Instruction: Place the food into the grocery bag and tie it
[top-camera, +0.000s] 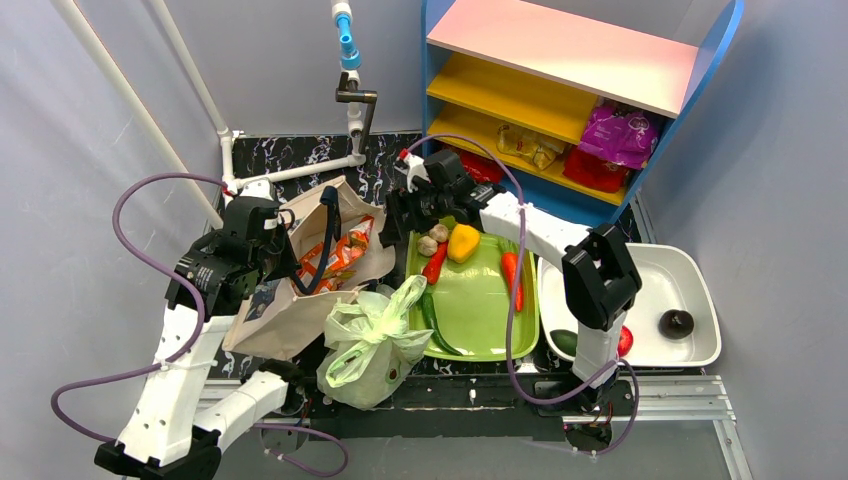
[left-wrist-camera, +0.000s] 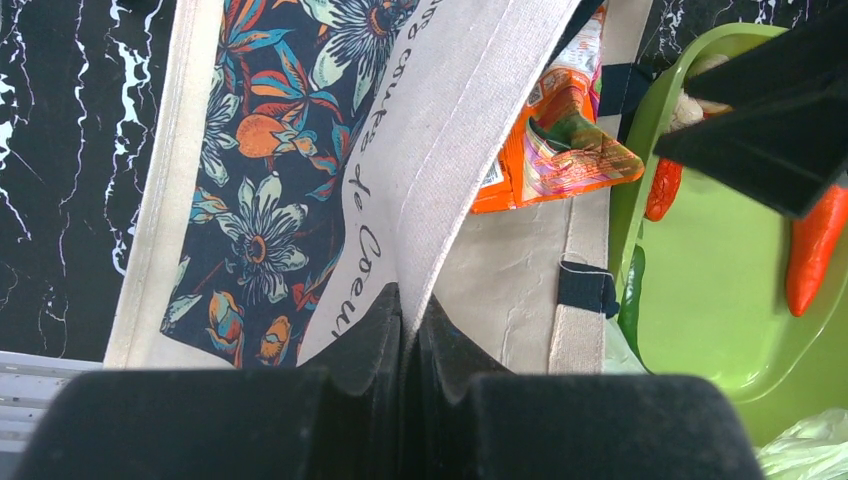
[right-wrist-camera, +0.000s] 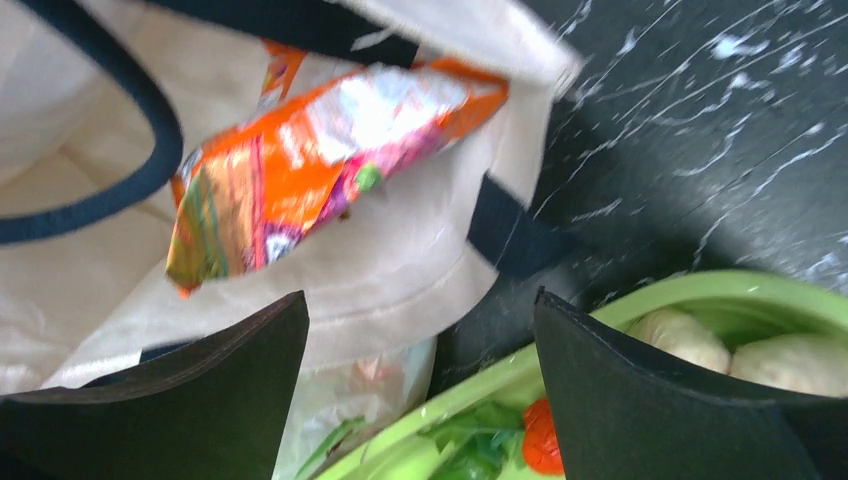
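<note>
- Jaws first: we see the left gripper (left-wrist-camera: 410, 305) clenched on the rim of the canvas tote (left-wrist-camera: 470, 120); the right gripper (right-wrist-camera: 420, 320) is spread wide, grasping nothing.
- We find the grocery bag (top-camera: 372, 345) slumped at lower centre, against the green tray (top-camera: 480, 300).
- Right arm stretches toward upper centre, over the tray's corner; a snack packet (right-wrist-camera: 320, 150) lies inside the tote.

A: Where does the tote (top-camera: 275, 310) lie?
B: On the table (top-camera: 380, 170), left of the tray (top-camera: 480, 300), with a snack packet (top-camera: 340, 255) in its mouth.
A: And the grocery bag (top-camera: 372, 345)?
B: In front of the tote, at the table's near edge, touching the tray's near left side.
A: What's on the tray?
B: Vegetables (top-camera: 463, 241); a tub (top-camera: 665, 280) sits just right of it, and the shelf (top-camera: 560, 50) stands behind both
</note>
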